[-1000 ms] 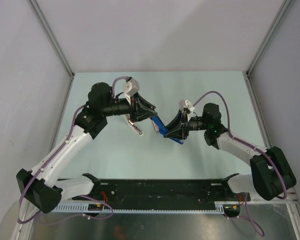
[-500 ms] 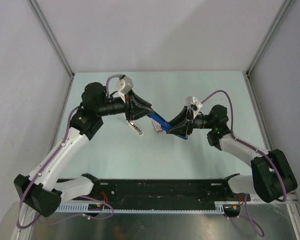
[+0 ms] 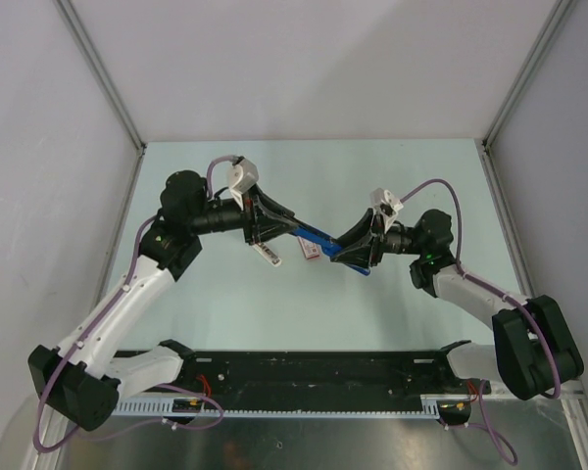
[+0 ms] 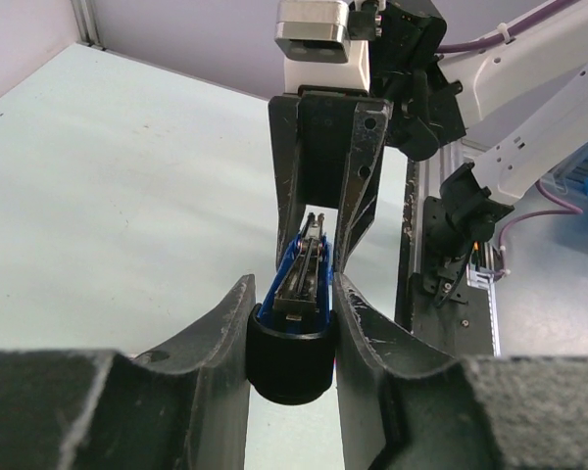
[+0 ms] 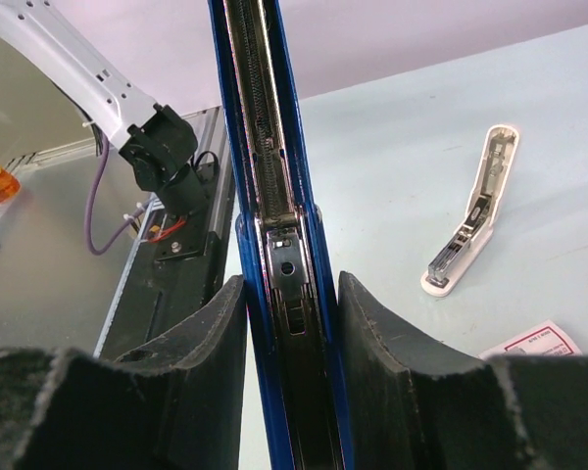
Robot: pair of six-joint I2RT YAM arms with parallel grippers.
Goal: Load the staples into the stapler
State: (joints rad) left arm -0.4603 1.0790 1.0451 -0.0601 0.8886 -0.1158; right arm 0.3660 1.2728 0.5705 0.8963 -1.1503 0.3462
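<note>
Clamping stapler [image 3: 312,237] ends, both jaws; pink box [image 3: 312,252] partly hidden beneath.

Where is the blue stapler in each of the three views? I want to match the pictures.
Top external: the stapler is at centre, slanting between the left gripper and the right gripper.
Left wrist: low centre, end-on, black end nearest.
Right wrist: centre, running top to bottom.
Shared landmark: the black base rail, bottom in top external, right in left wrist, left in right wrist.
</note>
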